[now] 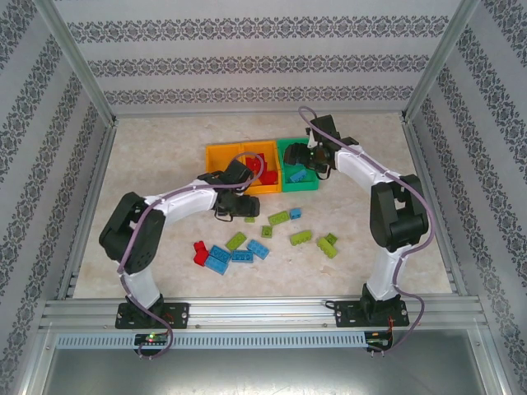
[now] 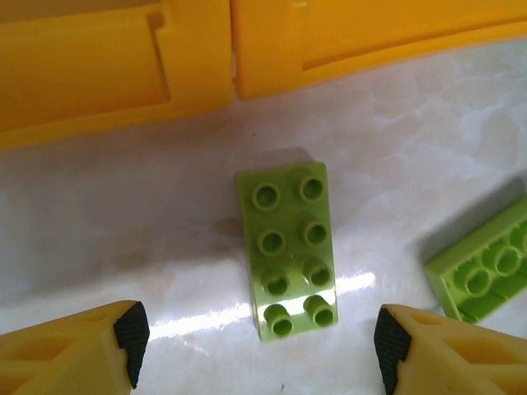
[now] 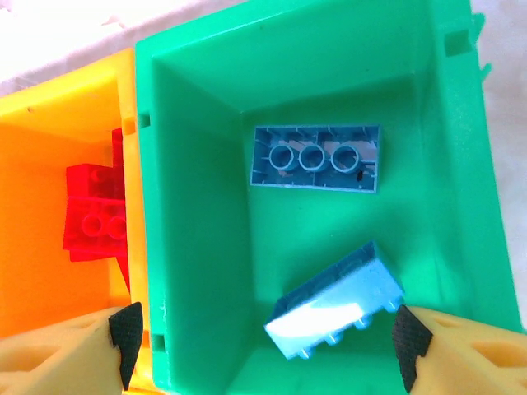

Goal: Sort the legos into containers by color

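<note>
I get bright, even light from above in the top view, leaving only soft shadows on the tabletop [image 1: 165, 148]. At the left wrist, a white glare streak crosses the glossy marble and the near end of the lime green brick [image 2: 286, 249], which casts a faint shadow far-left. At the right wrist, glare washes out the tilted light blue brick [image 3: 338, 304].

No lettering can be read on the legos [image 2: 286, 251], the containers [image 3: 198, 206], or elsewhere.

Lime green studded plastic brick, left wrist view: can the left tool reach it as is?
Likely yes: the lime green brick lies studs up, near end between the left tool's open fingers, apart from the orange-yellow plastic bins.
</note>
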{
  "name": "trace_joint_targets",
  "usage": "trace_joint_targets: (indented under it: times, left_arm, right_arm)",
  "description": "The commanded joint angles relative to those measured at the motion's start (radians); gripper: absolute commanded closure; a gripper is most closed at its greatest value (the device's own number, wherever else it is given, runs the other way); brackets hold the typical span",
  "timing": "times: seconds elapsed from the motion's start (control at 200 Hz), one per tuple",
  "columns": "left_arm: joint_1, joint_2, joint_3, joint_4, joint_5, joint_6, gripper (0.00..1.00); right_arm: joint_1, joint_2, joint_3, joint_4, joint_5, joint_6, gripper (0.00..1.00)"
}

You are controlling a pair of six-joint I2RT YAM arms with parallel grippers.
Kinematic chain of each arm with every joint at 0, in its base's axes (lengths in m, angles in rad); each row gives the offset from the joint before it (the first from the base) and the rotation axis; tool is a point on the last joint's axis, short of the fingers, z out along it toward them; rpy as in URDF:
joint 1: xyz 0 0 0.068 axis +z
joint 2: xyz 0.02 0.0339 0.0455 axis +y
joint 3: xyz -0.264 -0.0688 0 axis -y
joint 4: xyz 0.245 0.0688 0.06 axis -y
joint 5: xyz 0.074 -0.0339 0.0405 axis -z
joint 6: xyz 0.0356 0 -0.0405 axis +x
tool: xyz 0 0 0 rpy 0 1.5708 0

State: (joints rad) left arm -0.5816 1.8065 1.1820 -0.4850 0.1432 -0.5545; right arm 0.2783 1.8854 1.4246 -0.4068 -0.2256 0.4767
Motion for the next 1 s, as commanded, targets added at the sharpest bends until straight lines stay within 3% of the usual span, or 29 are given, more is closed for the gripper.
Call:
trace_joint_targets:
  times: [0.0,0.545,0.724,0.999]
  left_arm:
    - [-0.012,0.051,0.052,-0.014,0.013,-0.050,0.26]
    - [-0.065,0.215,0.206,-0.195,-0.118,-0.007,0.42]
    - [-0.069,0.224,0.206,-0.205,-0.134,0.002,0.58]
    - [-0.069,0.155,0.192,-0.202,-0.162,-0.006,0.72]
  right_arm:
    - [-0.001,-0.084,-0.039,0.009,0.002,0.014,0.18]
    - [-0.040,-0.393,-0.353,-0.063,0.148,-0.045,0.15]
    - [-0.042,-0.443,-0.434,-0.083,0.149,-0.038,0.15]
    - [0.082,-0.414,-0.496,-0.017,0.146,-0.047,0.15]
